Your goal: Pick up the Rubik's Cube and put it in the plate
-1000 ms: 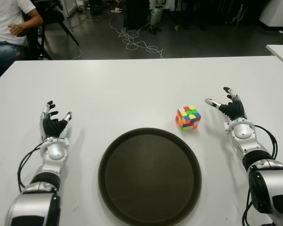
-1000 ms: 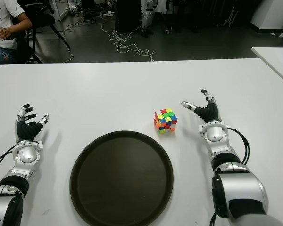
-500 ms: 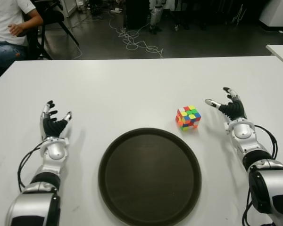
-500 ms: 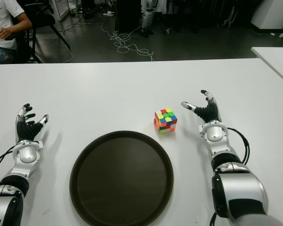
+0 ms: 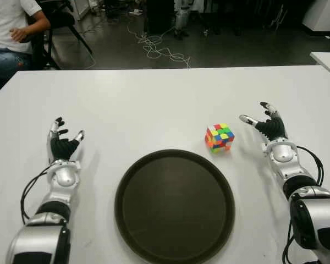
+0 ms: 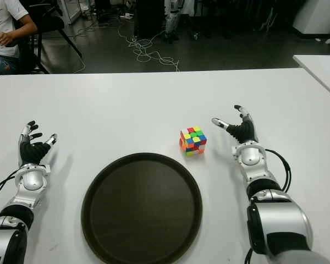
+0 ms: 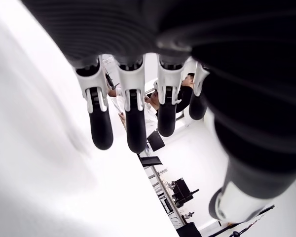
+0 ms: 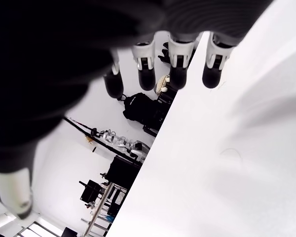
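Observation:
The Rubik's Cube [image 5: 219,137] stands on the white table [image 5: 154,104], just beyond the far right rim of the round dark plate [image 5: 174,204]. Nothing lies in the plate. My right hand [image 5: 265,124] shows a short way to the right of the cube, fingers spread, apart from it and holding nothing. Its wrist view shows straight fingers [image 8: 178,64] over bare table. My left hand [image 5: 62,142] shows well to the left of the plate, open and holding nothing, with extended fingers [image 7: 133,113] in its wrist view.
A seated person [image 5: 11,33] is beyond the table's far left corner. Cables [image 5: 159,49] lie on the dark floor behind the table. Another white table's corner [image 5: 327,58] shows at far right.

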Robot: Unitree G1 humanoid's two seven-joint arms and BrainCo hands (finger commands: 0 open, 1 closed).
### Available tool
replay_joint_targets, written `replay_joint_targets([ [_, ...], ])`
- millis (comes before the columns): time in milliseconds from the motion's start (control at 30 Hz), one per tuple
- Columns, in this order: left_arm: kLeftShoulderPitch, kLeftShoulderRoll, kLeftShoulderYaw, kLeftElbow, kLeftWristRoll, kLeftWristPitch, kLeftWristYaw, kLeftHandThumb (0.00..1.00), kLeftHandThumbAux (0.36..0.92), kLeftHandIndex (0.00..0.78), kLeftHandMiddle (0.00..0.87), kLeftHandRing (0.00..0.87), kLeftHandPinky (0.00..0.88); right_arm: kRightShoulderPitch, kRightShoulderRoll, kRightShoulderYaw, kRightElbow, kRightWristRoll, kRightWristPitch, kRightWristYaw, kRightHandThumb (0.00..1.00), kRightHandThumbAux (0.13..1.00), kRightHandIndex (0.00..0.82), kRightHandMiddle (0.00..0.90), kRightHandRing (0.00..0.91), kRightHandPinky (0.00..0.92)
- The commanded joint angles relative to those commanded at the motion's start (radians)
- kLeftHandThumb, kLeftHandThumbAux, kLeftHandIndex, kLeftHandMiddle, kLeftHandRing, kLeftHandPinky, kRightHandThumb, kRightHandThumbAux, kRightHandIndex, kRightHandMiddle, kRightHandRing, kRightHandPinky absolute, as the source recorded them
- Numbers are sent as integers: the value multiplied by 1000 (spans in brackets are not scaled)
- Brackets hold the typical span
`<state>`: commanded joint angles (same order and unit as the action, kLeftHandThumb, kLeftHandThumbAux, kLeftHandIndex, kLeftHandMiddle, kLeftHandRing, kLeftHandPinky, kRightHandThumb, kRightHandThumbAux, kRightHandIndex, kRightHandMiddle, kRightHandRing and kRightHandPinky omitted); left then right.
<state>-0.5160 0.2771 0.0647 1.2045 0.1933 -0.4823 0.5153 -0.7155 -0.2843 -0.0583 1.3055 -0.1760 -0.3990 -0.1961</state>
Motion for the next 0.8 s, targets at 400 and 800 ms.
replay_joint_targets([
  [400, 1, -3, 2, -2, -6, -4, -5, 50, 750, 116, 182, 205, 257, 1, 2, -8, 0, 10, -3, 3, 0, 594, 114, 83, 47, 20],
  [800, 2, -3, 2, -1, -6, -7, -5, 52, 744, 114, 169, 197, 260, 1, 2, -2, -2, 5, -5, -5, 0, 604, 157, 87, 49, 24],
])
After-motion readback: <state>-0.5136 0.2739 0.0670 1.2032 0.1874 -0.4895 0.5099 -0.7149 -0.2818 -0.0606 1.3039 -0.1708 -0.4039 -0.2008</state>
